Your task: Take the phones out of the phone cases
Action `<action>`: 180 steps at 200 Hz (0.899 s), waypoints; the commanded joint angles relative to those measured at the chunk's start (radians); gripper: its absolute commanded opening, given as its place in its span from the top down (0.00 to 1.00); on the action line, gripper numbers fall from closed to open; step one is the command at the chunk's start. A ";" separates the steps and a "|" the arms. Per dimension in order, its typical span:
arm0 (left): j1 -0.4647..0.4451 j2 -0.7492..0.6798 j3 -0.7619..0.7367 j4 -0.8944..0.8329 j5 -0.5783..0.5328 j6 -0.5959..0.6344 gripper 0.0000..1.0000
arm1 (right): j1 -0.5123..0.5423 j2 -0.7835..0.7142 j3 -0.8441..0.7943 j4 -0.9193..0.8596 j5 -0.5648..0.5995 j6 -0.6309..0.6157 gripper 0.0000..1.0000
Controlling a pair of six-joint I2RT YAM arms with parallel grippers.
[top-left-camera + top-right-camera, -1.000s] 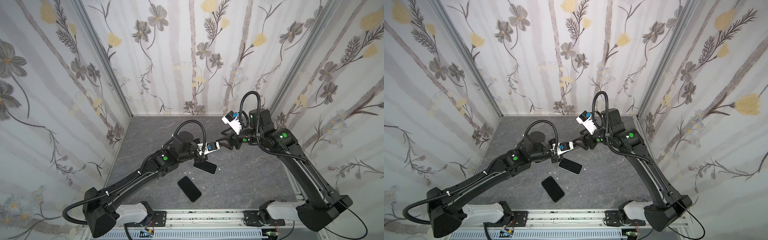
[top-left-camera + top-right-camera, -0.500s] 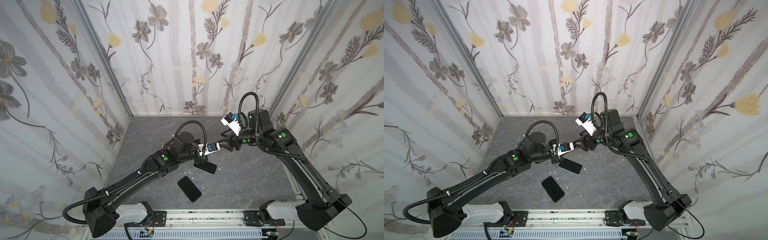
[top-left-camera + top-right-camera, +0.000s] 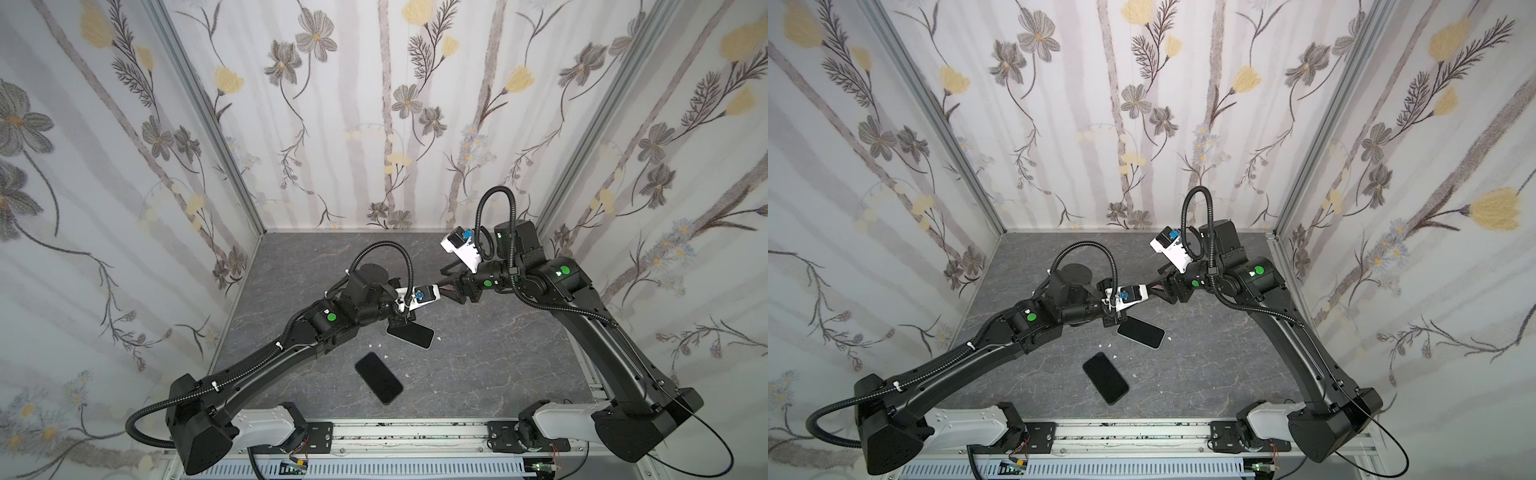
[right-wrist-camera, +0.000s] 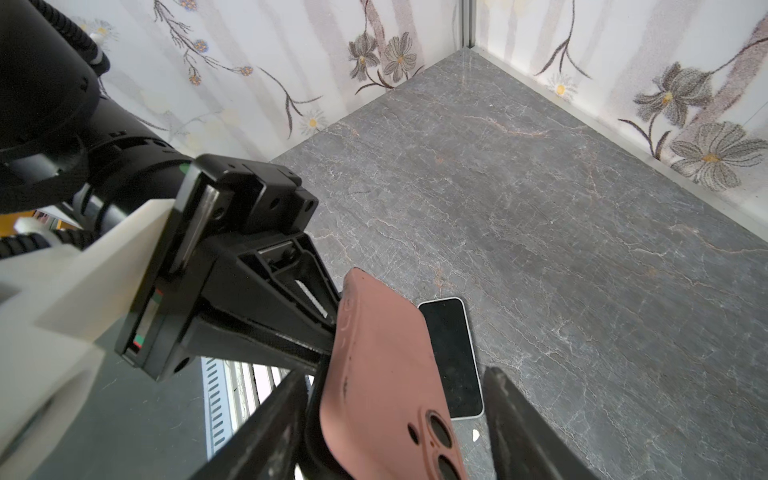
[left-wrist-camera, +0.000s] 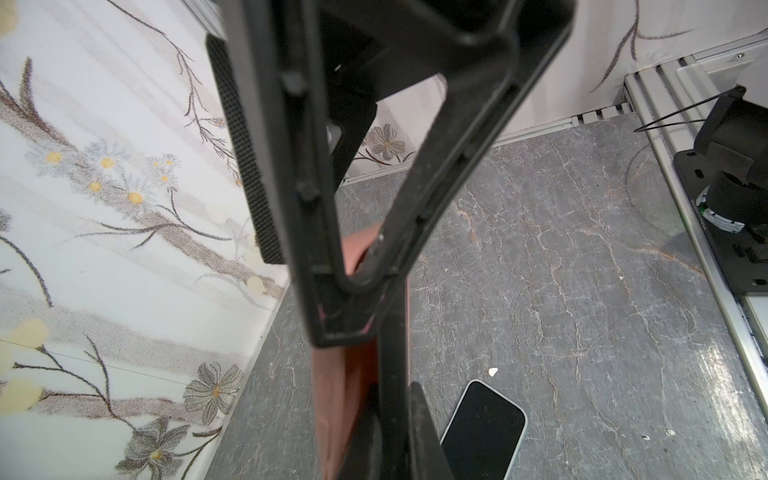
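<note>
Terracotta-pink phone case (image 4: 374, 332): pinched at its plain end by the left gripper (image 4: 332, 328). Its camera-hole end lies between the spread jaws of the right gripper (image 4: 395, 374), which has edged nearer over the last second without closing. White-edged phone (image 4: 451, 357): flat on the table (image 4: 540, 208) below both grippers, unmoved. Black phone (image 3: 378, 383): further below the left gripper, likewise unmoved. Assessment: extraction isn't done, with a phone still in the case and the right gripper probably coming in to grip it.
</note>
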 commanded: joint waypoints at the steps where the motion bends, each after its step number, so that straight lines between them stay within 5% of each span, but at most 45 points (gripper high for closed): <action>1: -0.003 -0.003 0.000 0.069 0.018 0.009 1.00 | -0.006 0.010 -0.001 0.056 0.032 0.020 0.31; 61: -0.007 -0.006 0.000 0.069 0.014 0.008 1.00 | -0.006 0.008 -0.017 0.034 0.023 -0.011 0.30; 106: -0.006 -0.004 0.007 0.069 0.037 0.002 1.00 | -0.005 0.013 -0.028 0.038 0.150 -0.019 0.34; 160: -0.007 -0.004 0.003 0.068 0.043 0.001 1.00 | -0.004 0.036 -0.032 -0.004 -0.026 -0.110 0.42; 180: -0.007 -0.006 0.007 0.069 0.048 -0.002 1.00 | -0.004 0.038 -0.040 -0.017 -0.009 -0.129 0.45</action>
